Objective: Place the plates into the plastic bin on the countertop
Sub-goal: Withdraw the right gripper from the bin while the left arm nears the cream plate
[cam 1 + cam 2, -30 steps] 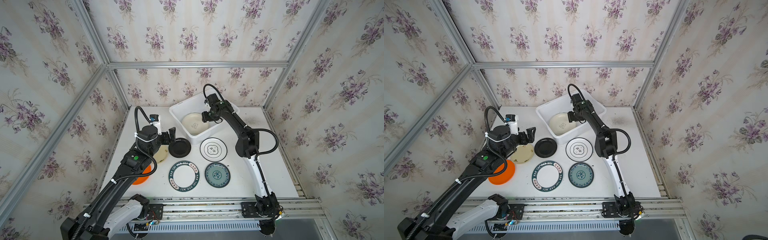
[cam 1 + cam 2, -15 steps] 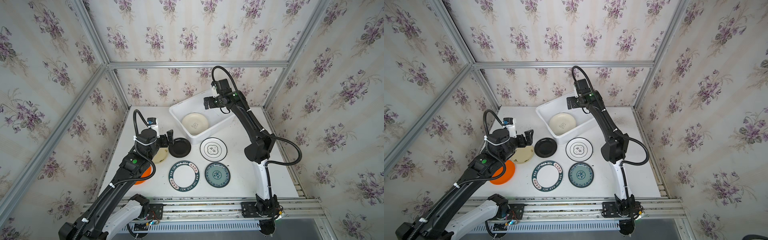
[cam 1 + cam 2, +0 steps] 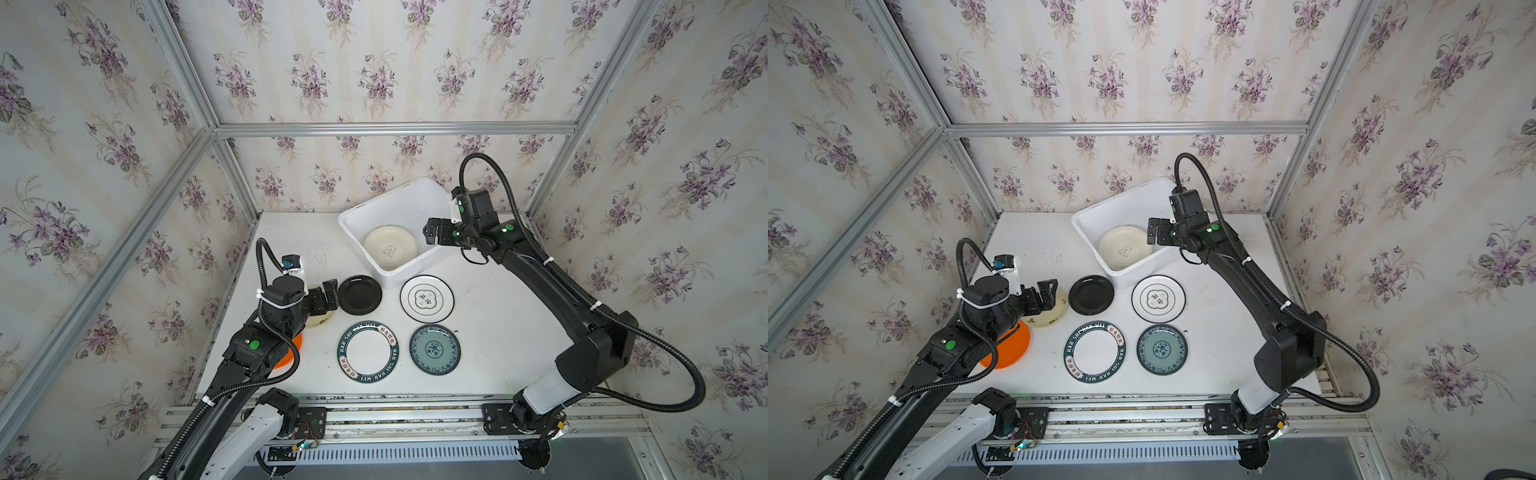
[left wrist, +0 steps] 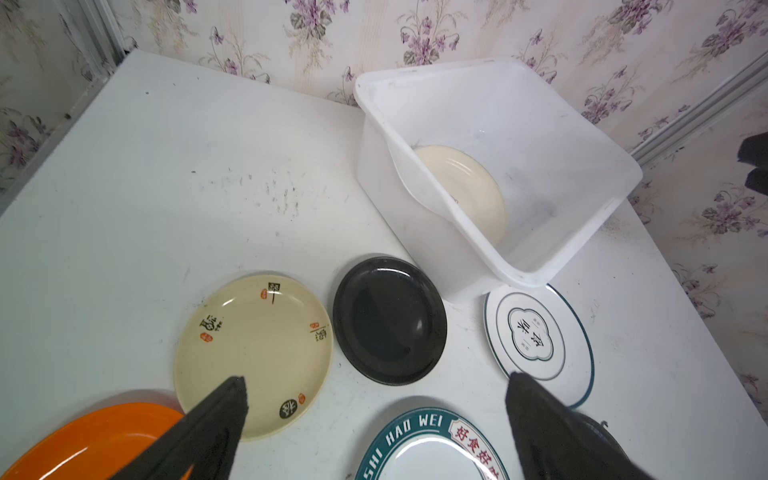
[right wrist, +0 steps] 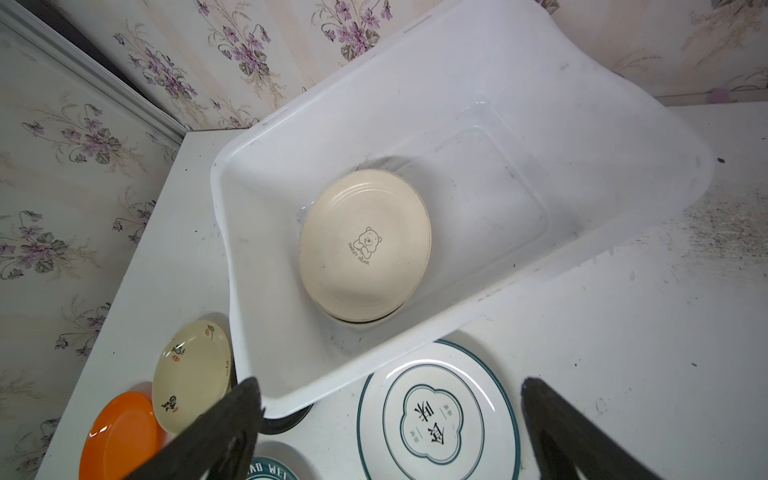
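While the right gripper [image 3: 436,235] hung with its jaws spread wide and nothing between them, just above the right-hand rim of the plastic bin [image 3: 399,203], the left gripper [image 3: 324,297] hovered just as slack and empty over a glossy cream plate [image 4: 253,353] marked with small dark and red characters. The bin was a deep tub of milky plastic with rounded corners and a rolled rim, set askew at the back of the scuffed white countertop [image 3: 498,332]; a matte cream plate [image 3: 390,248] with a little bear drawn on it lay in its left half, and the floor of its right half was bare. Five more round, shallow plates lay in front: a shiny black plate [image 3: 359,294] just beside the glossy cream one, a white plate [image 3: 427,298] with a thin dark ring reaching the bin's near corner, a lettered plate [image 3: 368,351] with a broad dark band, a finely patterned teal plate [image 3: 434,349], and an orange plate [image 3: 1011,345] partly hidden by the left arm. Bare countertop stretched to the right of the plates and across the back left, and aluminium framing [image 3: 415,400] edged its front. A second earlier the right gripper had been down inside the bin over the matte plate; it had since risen and drawn back rightward, while the left gripper had drawn back toward the front and slightly down.
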Robot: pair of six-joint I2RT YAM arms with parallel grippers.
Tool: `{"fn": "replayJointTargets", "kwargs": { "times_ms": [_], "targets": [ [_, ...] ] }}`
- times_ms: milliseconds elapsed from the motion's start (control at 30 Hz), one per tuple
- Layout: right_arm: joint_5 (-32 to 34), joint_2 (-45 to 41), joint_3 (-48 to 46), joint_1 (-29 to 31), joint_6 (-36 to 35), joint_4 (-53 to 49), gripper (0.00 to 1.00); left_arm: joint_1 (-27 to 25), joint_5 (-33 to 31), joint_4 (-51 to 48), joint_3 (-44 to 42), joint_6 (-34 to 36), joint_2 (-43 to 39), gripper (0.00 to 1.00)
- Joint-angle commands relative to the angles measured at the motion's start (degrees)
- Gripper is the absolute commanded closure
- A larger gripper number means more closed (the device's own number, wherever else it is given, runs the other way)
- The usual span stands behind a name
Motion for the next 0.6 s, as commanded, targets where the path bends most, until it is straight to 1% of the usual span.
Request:
{"fn": "replayJointTargets", "kwargs": {
  "times_ms": [0, 67, 167, 267, 333, 433, 567],
  "targets": [
    [1.8, -3.5, -3.5, 0.0, -0.4, 2.7, 0.01, 0.0, 4.7, -4.1, -0.4, -2.2, -0.6, 0.01],
    [2.0, -5.6, -6.5, 0.0, -1.1, 3.3, 0.0, 0.0, 5.2, -4.9, -1.8, -1.9, -2.1, 0.01],
    [3.3, -8.7, -10.8, -0.1, -0.1, 4.0, 0.0, 0.0, 4.2, -3.8, -5.4, -1.3, -6.0, 0.01],
    [0.8, -12.0, -16.1, -1.0, -0.1, 8.3, 0.0, 0.0, 2.7, -3.8, -6.8, -0.7, -9.8, 0.01],
    [0.0, -12.7, -16.5, -1.2, -1.2, 7.9, 0.0, 0.0, 3.1, -4.8, -6.8, -1.4, -12.4, 0.01],
    [-0.7, -12.8, -15.7, -1.2, -1.6, 4.4, 0.0, 0.0, 4.6, -5.7, -7.0, -2.7, -14.9, 0.01],
    [-2.7, -15.0, -18.9, -1.1, -0.9, 3.8, 0.0, 0.0, 5.4, -7.1, -7.4, -3.3, -16.1, 0.01]
  ]
}}
